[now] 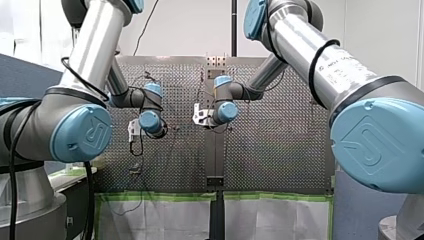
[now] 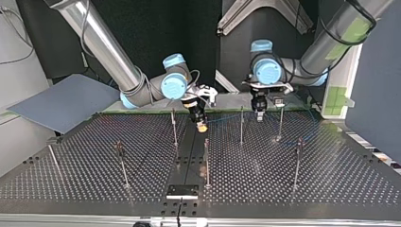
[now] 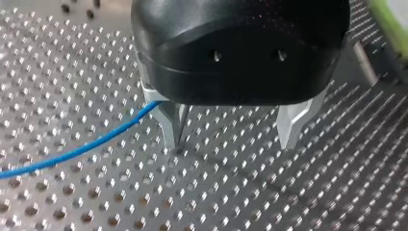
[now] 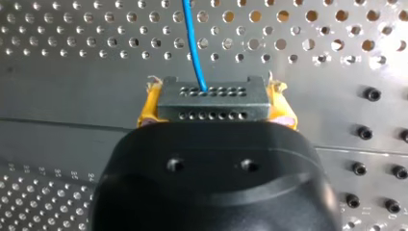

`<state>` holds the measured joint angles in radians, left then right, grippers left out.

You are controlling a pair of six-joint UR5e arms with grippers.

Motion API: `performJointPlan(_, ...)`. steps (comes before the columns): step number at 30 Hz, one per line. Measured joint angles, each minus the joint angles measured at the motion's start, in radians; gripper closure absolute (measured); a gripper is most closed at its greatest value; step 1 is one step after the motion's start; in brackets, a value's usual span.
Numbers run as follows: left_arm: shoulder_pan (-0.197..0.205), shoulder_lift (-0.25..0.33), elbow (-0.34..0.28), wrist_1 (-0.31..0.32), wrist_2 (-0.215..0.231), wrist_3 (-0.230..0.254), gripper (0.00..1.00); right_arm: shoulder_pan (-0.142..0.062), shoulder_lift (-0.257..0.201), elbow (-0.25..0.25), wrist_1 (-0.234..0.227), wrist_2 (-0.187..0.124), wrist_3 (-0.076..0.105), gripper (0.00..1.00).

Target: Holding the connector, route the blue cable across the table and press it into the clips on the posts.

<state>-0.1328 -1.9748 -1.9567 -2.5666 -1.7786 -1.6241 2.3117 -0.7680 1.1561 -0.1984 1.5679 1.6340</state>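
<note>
In the right wrist view my right gripper (image 4: 214, 107) is shut with its yellow pads (image 4: 146, 108) on a grey connector (image 4: 211, 96). A blue cable (image 4: 191, 43) leaves the connector and runs ahead over the perforated plate. In the left wrist view my left gripper (image 3: 231, 144) stands open just above the plate. The blue cable (image 3: 82, 149) reaches the outer side of one of its metal fingers (image 3: 168, 127), and nothing lies between the fingers. In the top view my right gripper (image 2: 202, 125) and my left gripper (image 2: 259, 116) hang near the far edge, with the cable (image 2: 227, 117) faint between them.
Several thin upright posts stand on the perforated table (image 2: 331, 184), among them one (image 2: 174, 127) beside my right gripper, one (image 2: 241, 125) between the grippers and one (image 2: 206, 163) nearer the middle. A grey board (image 2: 61, 104) lies at the top view's left.
</note>
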Motion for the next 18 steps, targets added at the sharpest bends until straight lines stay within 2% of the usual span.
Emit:
performJointPlan(10, -0.066, 0.083, -0.084, -0.027, -0.077, -0.010, 0.00, -0.001, 0.000, 0.000, 0.003, -0.001, 0.000, 1.00)
performJointPlan(18, -0.132, 0.106, -0.111, 0.021, -0.133, -0.065, 0.00, -0.003, 0.000, 0.000, 0.007, -0.001, 0.002, 1.00)
